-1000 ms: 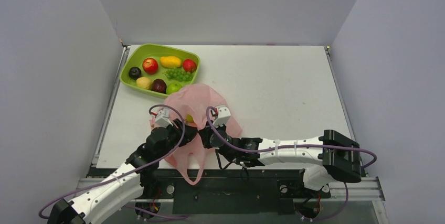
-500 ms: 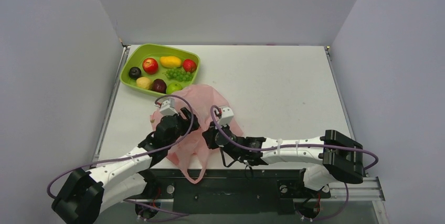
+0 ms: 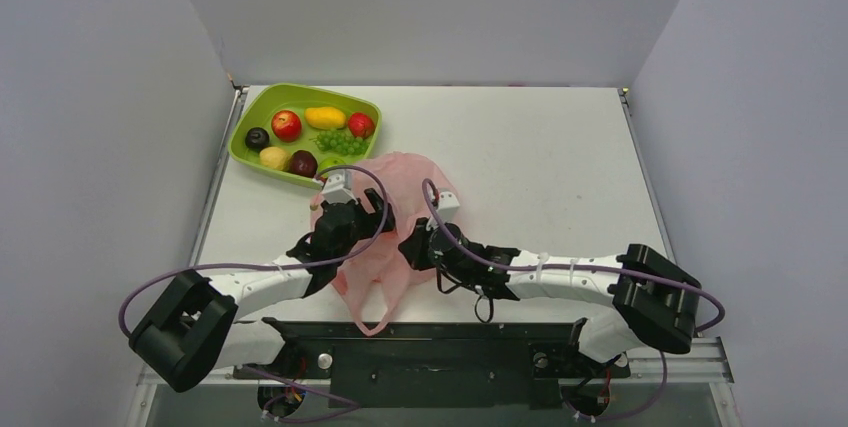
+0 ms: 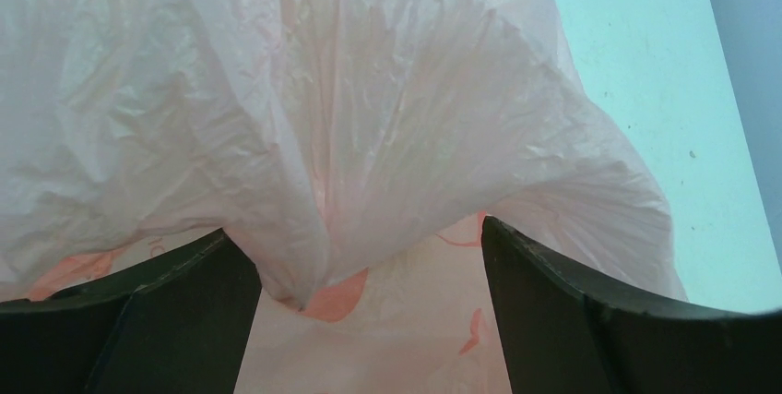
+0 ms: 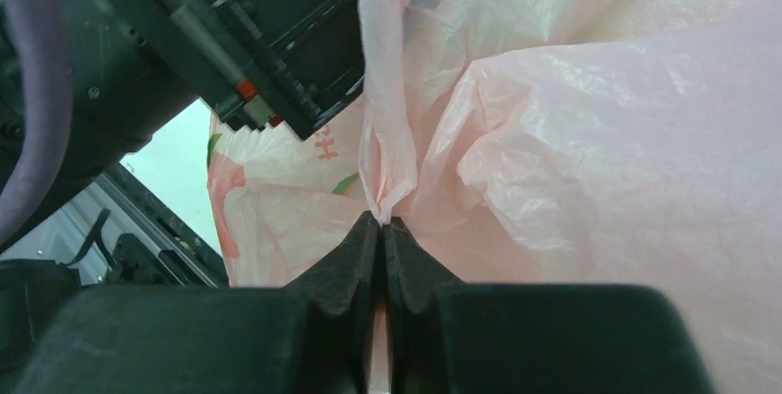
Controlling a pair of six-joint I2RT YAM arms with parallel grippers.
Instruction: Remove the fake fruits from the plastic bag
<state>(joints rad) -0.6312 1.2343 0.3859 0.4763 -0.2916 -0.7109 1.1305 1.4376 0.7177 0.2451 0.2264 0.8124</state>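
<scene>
The left arm (image 3: 265,285) angles from the desk's near edge toward its middle, and the left gripper (image 4: 355,232) has its fingers spread wide. The right arm (image 3: 560,277) lies along the near edge, and the right gripper (image 5: 381,223) is pinched tight on a fold of the plastic bag (image 5: 599,136).

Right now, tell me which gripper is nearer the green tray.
Left. The left gripper is at the bag, just on the near side of the tray. The right gripper, shut on the bag, is further right and nearer the arm bases.
</scene>
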